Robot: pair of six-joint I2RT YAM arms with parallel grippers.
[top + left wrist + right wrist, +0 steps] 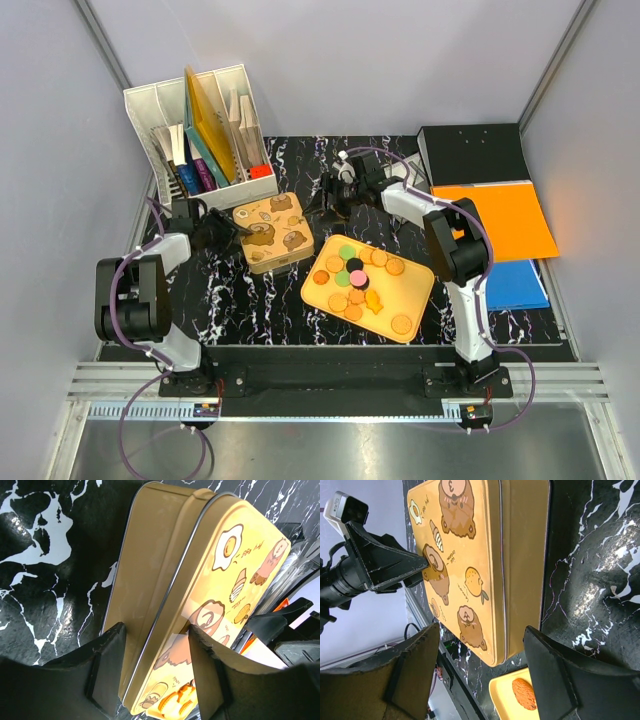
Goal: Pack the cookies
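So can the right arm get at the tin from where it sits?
Probably yes. The right end effector is open and faces the tin's side, with nothing visible between them; the left end effector straddles the opposite edge, out of its way.

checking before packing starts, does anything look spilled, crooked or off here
Nothing is spilled or damaged: the cookies all lie on the yellow tray. The tin and the tray both sit skewed to the edges of the table. The tin's lid is on, and the left claw straddles its rim.
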